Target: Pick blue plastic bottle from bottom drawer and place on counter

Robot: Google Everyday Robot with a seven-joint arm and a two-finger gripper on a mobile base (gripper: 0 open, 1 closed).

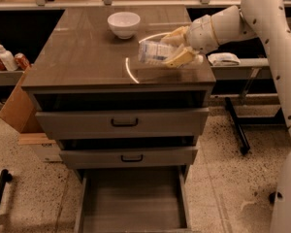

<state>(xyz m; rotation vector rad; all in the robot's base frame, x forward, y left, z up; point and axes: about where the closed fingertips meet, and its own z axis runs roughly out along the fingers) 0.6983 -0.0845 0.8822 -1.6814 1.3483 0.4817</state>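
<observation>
Light: dim, warm, overhead. Curved glare on counter (82, 57), below my gripper (171, 48) clasping blue plastic bottle (153, 51). Drawer recesses (116, 101) shadowed.

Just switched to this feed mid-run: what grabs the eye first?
The tool on the white arm, reaching in from the right, grips the blue plastic bottle sideways over the right half of the counter. Below, the bottom drawer stands pulled open, and a white bowl sits near the counter's back edge.
</observation>
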